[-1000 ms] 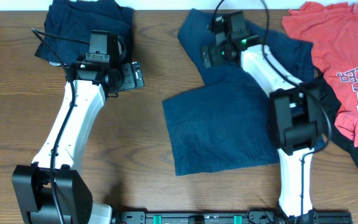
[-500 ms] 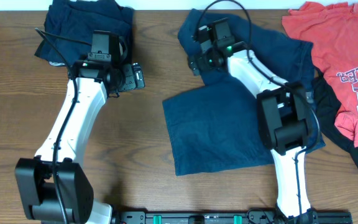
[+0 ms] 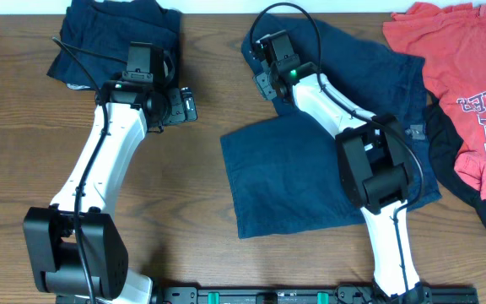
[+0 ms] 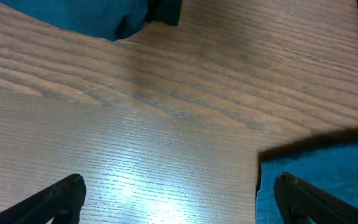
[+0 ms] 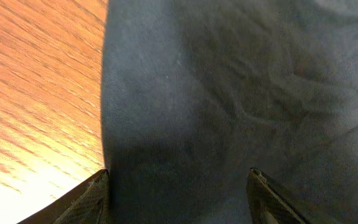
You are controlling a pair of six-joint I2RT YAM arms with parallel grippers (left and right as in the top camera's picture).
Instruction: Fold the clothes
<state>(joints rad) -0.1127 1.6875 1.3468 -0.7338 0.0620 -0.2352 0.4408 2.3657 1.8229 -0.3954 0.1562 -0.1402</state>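
target: dark navy cloth garment [image 3: 302,181] lying flat mid-surface; lower part looks doubled over into a rough rectangle, upper part runs up-right toward the coral-red T-shirt with lettering [image 3: 458,67]
other clothes: compact navy pile [image 3: 112,34] at the top-left; black garment [image 3: 479,207] under the T-shirt at the right edge
right gripper [image 5: 179,190]: over the navy garment's top-left corner, fingers apart, cloth edge just inside one finger, cloth flat between them; I can't tell if any is pinched yet
left gripper [image 4: 179,186]: wide apart, holding nothing, above the bare brown wooden surface [image 3: 201,203] between pile and garment
handling: I judge it light and limp with no stiffness; it will drape and drag, and layers may slide over each other
where to grab: I'd pinch right at the corner hem, low to the surface, taking every layer there; a second hold on the neighbouring corner so the edge lifts straight
risk: catching only the top layer, so the fold goes crooked
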